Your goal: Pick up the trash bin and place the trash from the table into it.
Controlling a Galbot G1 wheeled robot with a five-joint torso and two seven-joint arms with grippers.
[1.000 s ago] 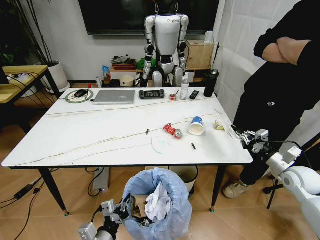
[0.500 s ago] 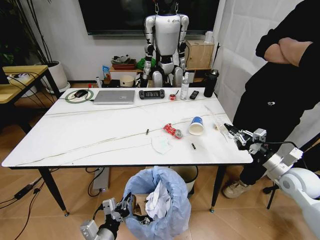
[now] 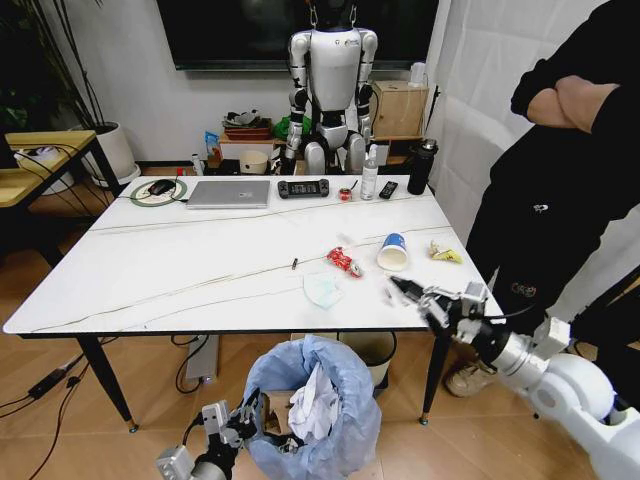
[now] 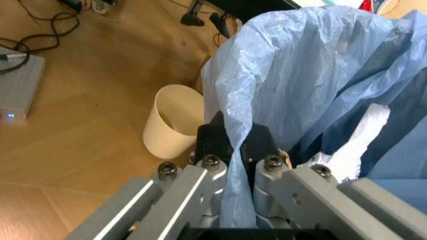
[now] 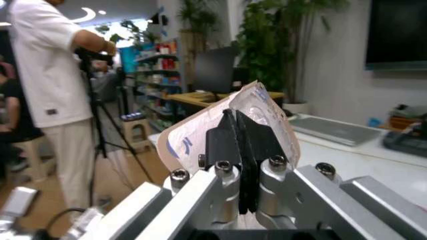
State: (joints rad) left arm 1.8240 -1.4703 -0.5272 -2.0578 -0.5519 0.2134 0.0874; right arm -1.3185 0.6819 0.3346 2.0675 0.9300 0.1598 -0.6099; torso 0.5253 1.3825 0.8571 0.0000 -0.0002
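My right gripper (image 3: 400,290), clamped on a flat white piece of packaging, had swung from the table's (image 3: 150,270) right edge inward to the front edge, so this trash was now nearer the trash bin (image 3: 315,405), which hung below that edge with my left gripper (image 4: 233,145) pinching its blue bag. Between the edge and the bin's mouth the way down looked open; cup (image 3: 392,252), can (image 3: 344,262) and white paper (image 3: 322,290) lay close behind.

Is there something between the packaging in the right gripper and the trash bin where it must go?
Nothing visible. The right gripper holds the packaging over the table's front edge; the trash bin, held by the left gripper, stands open below.
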